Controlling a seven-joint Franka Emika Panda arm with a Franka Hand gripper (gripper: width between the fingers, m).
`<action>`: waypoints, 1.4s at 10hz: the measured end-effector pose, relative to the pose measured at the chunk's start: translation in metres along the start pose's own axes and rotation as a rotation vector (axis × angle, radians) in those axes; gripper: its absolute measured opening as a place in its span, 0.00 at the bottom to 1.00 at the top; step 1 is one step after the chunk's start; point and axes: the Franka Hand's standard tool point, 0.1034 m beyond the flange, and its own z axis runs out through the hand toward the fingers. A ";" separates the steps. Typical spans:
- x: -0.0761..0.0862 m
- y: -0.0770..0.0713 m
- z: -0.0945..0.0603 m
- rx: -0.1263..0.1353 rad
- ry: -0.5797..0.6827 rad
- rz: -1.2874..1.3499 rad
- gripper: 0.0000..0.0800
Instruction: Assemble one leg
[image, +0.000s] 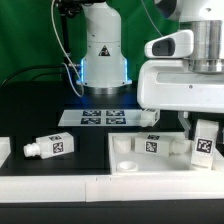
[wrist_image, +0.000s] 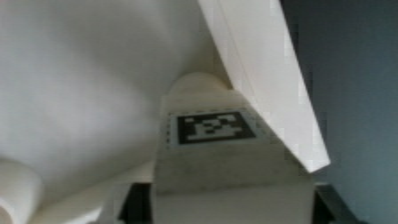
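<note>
Holding a leg (image: 204, 141) upright at the 3 o'clock edge of the exterior view, the hand (image: 203, 122) clamps its upper end, tag facing the camera. Judged the step in hand: carrying or seating this leg at the near right corner of the big flat white panel (image: 135, 160), which lies on the black bench (image: 40, 100) at about 5 o'clock. Hard to tell whether the lower end already touches the panel or hangs just above it; that part sits at the frame edge.

Seen from the wrist view: the same leg (wrist_image: 214, 150) runs away from the camera between the two dark fingers (wrist_image: 134, 203), tag square to the lens, with a white panel edge (wrist_image: 267, 70) slanting close beside it. No hole visible there, hidden behind the leg.

Elsewhere in the exterior view: a second leg (image: 150, 143) lying on its side on the panel near its middle, and a third leg (image: 52, 147) lying on its side on the bench at 9 o'clock, narrow stub pointing toward the exterior view's left. Marker board (image: 107, 117) flat on the bench behind, at about 10 o'clock from the panel, in front of the arm's base (image: 103, 62).

Next move, as a judgement: needs the stub lined up over a panel hole, leg kept vertical, then lowered and turned or pressed home without letting go early. Risk of tilt or a missed hole, since the target is out of sight from the wrist.
</note>
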 end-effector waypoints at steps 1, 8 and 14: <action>0.001 0.002 0.001 0.000 0.013 0.127 0.37; 0.003 0.014 0.003 0.088 -0.122 1.023 0.37; -0.006 0.009 0.006 0.090 -0.090 0.354 0.80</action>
